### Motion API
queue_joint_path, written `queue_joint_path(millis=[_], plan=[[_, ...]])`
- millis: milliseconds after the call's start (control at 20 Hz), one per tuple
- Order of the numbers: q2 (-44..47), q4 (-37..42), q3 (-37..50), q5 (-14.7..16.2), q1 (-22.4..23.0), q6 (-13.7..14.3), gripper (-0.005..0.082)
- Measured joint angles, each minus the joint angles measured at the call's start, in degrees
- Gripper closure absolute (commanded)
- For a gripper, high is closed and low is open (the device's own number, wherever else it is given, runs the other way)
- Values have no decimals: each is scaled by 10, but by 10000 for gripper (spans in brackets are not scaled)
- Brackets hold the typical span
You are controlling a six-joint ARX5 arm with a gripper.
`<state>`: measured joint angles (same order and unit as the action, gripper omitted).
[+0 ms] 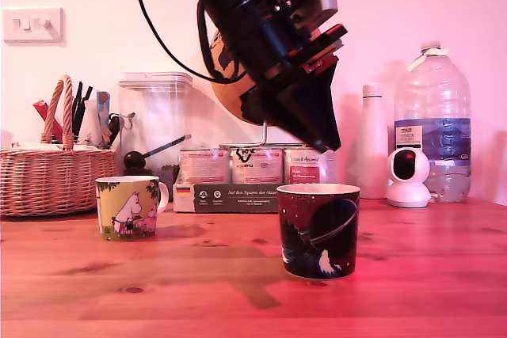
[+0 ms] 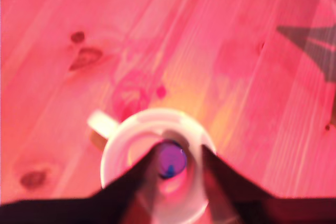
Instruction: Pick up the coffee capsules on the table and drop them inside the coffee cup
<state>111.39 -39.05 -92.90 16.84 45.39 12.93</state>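
My gripper (image 1: 329, 144) hangs just above the dark patterned coffee cup (image 1: 318, 231), which stands at the exterior view's centre right. The wrist view looks straight down into that cup's white inside (image 2: 121, 140). There a dark blue coffee capsule (image 2: 171, 161) lies low in the cup. The capsule shows between my spread fingers, and white cup wall is visible between it and one finger. My gripper (image 2: 177, 153) is open and holds nothing. No capsule shows on the table in either view.
A second mug (image 1: 127, 207) with a cartoon print stands at the exterior view's left. Behind it are a wicker basket (image 1: 47, 176), a clear canister (image 1: 154, 128) and a row of tins (image 1: 257, 165). A white bottle (image 1: 372, 144), a small camera (image 1: 409, 176) and a water bottle (image 1: 432, 116) stand at the back right.
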Motion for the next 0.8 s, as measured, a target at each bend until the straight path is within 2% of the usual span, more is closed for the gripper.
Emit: queue_joint_path(millis=[200,400,550,800], plan=[[-31,-7,0,10,-2,3,789],[-89,-4,0,39,-18,9,789],[-122,10,4,41,-35,11,789],[-181,76,103,41,-70,9,789]])
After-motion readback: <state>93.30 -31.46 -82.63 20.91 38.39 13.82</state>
